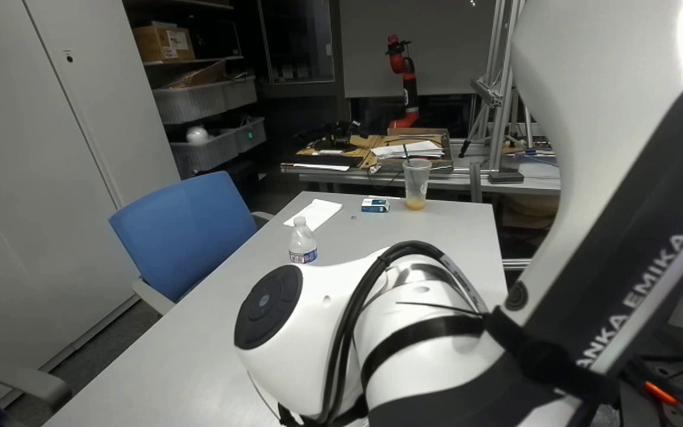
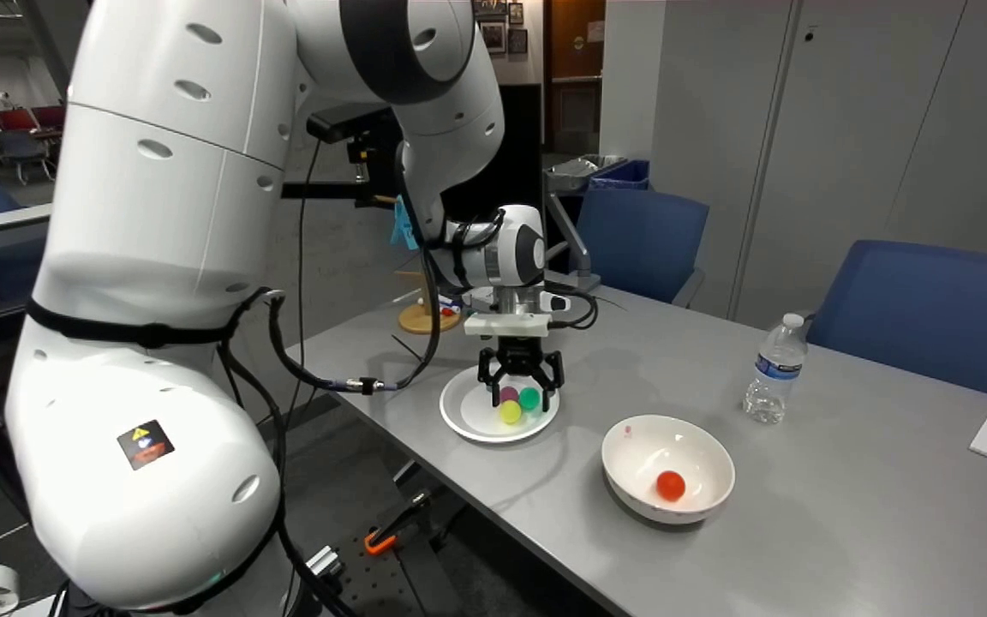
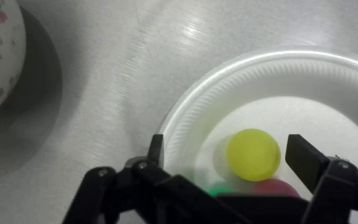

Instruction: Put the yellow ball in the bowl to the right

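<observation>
Pickup seems the step in hand: the end effector stands wide and empty, the yellow ball on the plate showing within its gap, though height is hard to judge. Next comes, probably, lowering and closing without nudging the pink ball or green ball. Farther off, the bowl holds an orange ball.

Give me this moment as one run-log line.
gripper: open, over plate | yellow ball: on plate, ungrasped | bowl: holds red-orange ball | task: not done
</observation>
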